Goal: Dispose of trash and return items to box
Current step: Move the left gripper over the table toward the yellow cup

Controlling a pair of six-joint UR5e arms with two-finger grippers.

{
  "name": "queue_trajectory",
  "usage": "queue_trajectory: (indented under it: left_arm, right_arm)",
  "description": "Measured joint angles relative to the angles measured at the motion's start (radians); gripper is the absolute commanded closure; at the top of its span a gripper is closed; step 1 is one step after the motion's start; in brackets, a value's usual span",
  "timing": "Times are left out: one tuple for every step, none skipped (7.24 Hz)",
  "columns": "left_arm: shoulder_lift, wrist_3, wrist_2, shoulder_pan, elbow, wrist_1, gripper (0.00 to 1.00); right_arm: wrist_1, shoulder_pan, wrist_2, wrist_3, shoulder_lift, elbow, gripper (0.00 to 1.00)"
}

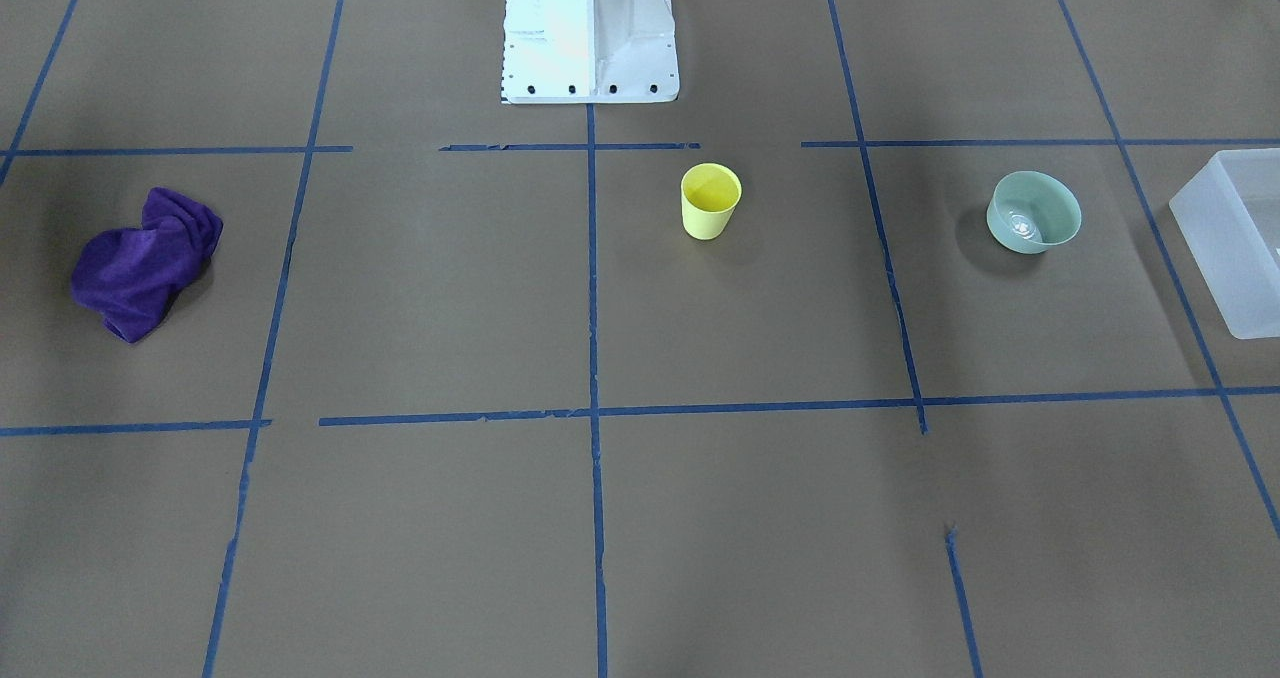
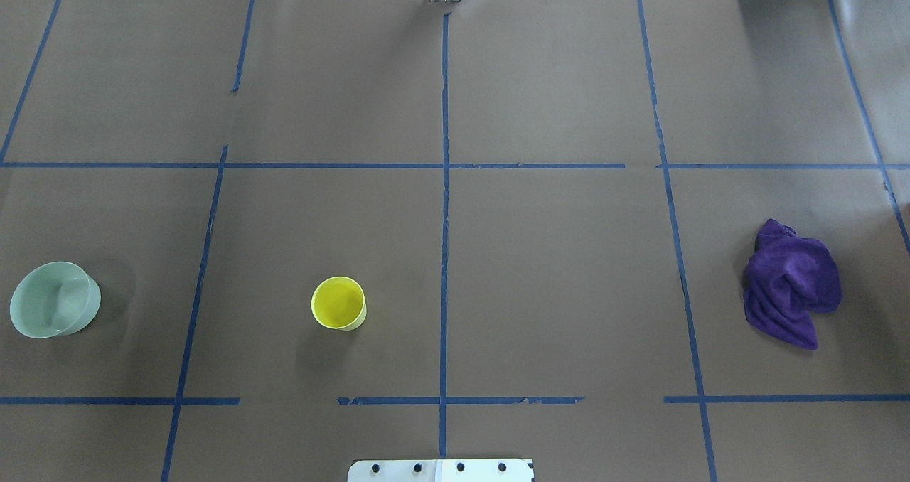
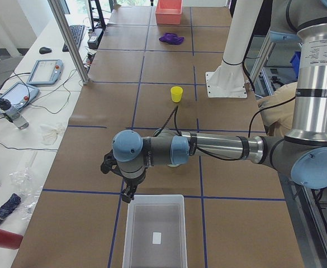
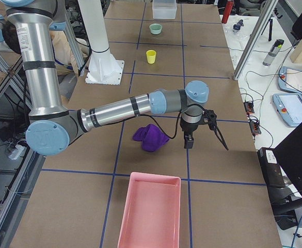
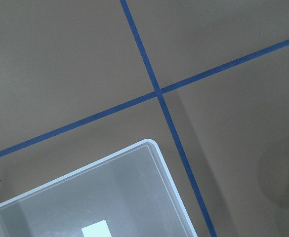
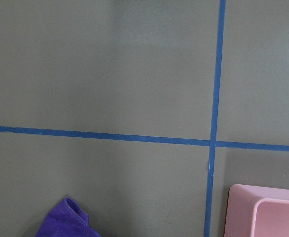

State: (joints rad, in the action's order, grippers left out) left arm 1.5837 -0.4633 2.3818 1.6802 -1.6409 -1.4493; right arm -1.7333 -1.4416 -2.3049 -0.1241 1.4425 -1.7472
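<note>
Brown paper covers the table [image 2: 561,276], cut into squares by blue tape [image 2: 444,254]. The yellow cup [image 1: 711,201] stands upright just to my left of the centre line. Its mouth faces up, its long axis is vertical, and it is wider at the rim than at the base. The mint bowl [image 1: 1034,212] sits further out on my left, also mouth up and round (so its shape favours no direction of approach). It lies between the cup and the frosted box [image 1: 1235,258] at that end of the table.

My left gripper [image 3: 128,195] hangs over the tape beside a corner of the box. From it the bowl lies back toward the table's middle, with the cup beyond. I judge the left arm the nearer of my 2 for both items.

My right gripper [image 4: 188,143] hangs at the far end, near the purple cloth [image 4: 151,137] and the pink tray [image 4: 156,176]. Both grippers are spread open.
</note>
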Motion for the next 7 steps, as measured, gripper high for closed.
queue_trajectory:
  left_arm:
    - [0.002,0.037,0.002,-0.004,-0.01,-0.004,0.0]
    - [0.002,0.085,0.003,-0.012,-0.028,-0.005,0.0]
    - [0.001,0.107,0.003,-0.022,-0.039,-0.007,0.0]
    - [-0.002,0.116,0.004,-0.032,-0.046,-0.008,0.0]
    - [-0.009,0.12,0.008,-0.038,-0.049,-0.012,0.0]
    - [-0.017,0.123,0.013,-0.048,-0.05,-0.031,0.0]
    - [-0.021,0.126,0.018,-0.076,-0.048,-0.061,0.0]
  right_arm:
    - [0.001,0.013,0.001,-0.002,0.002,0.002,0.0]
    - [0.002,0.028,0.002,-0.005,0.004,0.003,0.0]
    - [0.003,0.039,0.003,-0.007,0.005,0.004,0.0]
    - [0.003,0.044,0.004,-0.009,0.005,0.005,0.0]
    - [0.003,0.047,0.004,-0.01,0.005,0.005,0.0]
    - [0.002,0.048,0.002,-0.011,0.004,0.005,0.0]
    - [0.003,0.048,-0.009,-0.011,0.004,0.004,0.0]
